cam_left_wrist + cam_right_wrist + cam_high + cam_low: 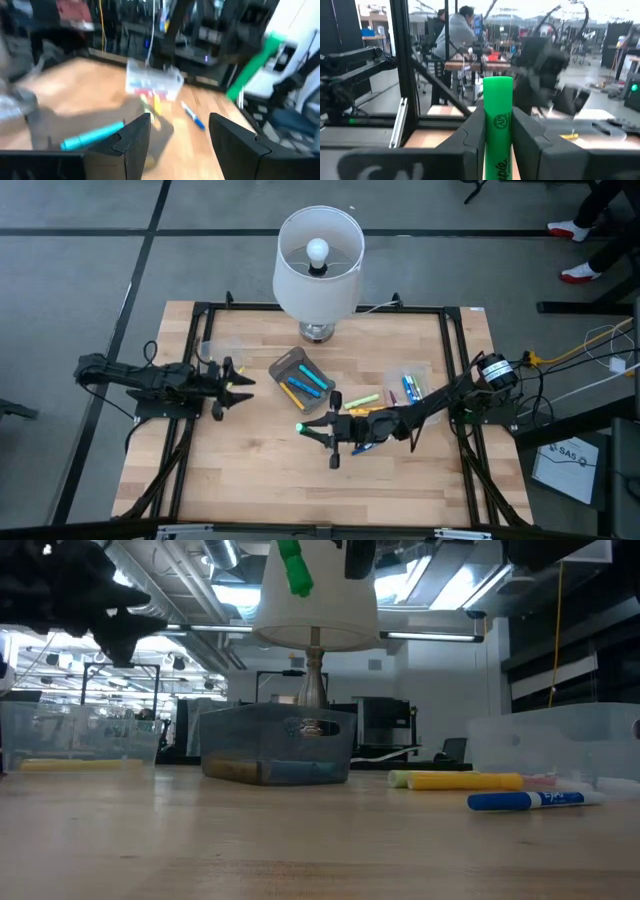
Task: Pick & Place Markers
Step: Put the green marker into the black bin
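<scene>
We saw the right claw (303, 430) a little below the middle of the counter (250, 470), closed on a green marker (498, 125). In the right wrist view the marker stood upright between the two fingers (470, 135), touching both. In the low view the same marker (294, 567) hung high above the counter, in front of the lamp (318, 265).

The left claw (243, 388) was moving at about 9 o'clock, near the left edge. Its fingers (135, 140) stood wide apart and held nothing.

A dark tray (282, 370) lay near the middle, at 6 o'clock from the lamp. It held several markers (305, 384), blue, teal and yellow. A clear bin (423, 369) stood at about 3 o'clock from the tray, with more markers (409, 388) in it. A yellow marker (361, 399) lay on the counter between the tray and the bin, and a blue marker (530, 800) lay near it in the low view. Another clear bin (213, 348) stood at 9 o'clock from the tray; the low view showed a yellow marker (70, 765) lying in it.

In the right wrist view a person (454, 32) stood in the room behind the counter.
</scene>
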Controlling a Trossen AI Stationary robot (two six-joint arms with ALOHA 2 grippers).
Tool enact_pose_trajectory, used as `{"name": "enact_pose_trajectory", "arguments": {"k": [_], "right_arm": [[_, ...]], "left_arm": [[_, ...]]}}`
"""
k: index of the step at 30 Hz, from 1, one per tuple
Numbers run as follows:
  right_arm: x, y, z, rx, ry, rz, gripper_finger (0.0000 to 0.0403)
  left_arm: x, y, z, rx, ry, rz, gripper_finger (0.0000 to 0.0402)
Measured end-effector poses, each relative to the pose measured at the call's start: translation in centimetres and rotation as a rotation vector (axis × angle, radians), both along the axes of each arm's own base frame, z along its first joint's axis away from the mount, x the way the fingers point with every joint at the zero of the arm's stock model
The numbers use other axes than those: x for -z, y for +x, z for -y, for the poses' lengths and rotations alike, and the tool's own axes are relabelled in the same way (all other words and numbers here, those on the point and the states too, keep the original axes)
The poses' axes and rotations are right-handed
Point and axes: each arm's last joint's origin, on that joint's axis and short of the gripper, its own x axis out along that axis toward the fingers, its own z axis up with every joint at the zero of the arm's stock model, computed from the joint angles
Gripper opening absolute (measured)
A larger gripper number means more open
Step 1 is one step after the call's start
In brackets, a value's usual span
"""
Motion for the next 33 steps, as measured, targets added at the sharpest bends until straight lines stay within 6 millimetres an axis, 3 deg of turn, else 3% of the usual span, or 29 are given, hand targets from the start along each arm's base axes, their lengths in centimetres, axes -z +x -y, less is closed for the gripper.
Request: {"name": "enact_pose_trajectory", "arguments": {"k": [4, 11, 21, 28, 33], "right_arm": [[-0.4, 0.1, 0.4, 0.009, -0.016, 0.04, 0.0069], [-1.1, 0.2, 1.3, 0.032, -0.003, 0.107, 0.0072], [-1.8, 0.3, 2.1, -0.009, -0.019, 0.19, 0.0073], [-2.1, 0.2, 2.0, -0.021, -0.068, 0.221, 0.0069], [-2.1, 0.2, 2.0, -0.025, -0.09, 0.224, 0.0072]], "left_arm": [[0.3, 1.3, 0.7, 0.033, 0.0, -0.044, 0.0196], [-0.3, 4.0, 2.5, 0.11, 0.18, 0.077, 0.0196], [-1.7, 10.3, 5.3, 0.108, 0.371, -0.051, 0.0196], [-2.6, 14.2, 6.5, 0.108, 0.395, -0.07, 0.0196], [-2.9, 15.4, 6.8, 0.072, 0.39, -0.055, 0.0196]]}}
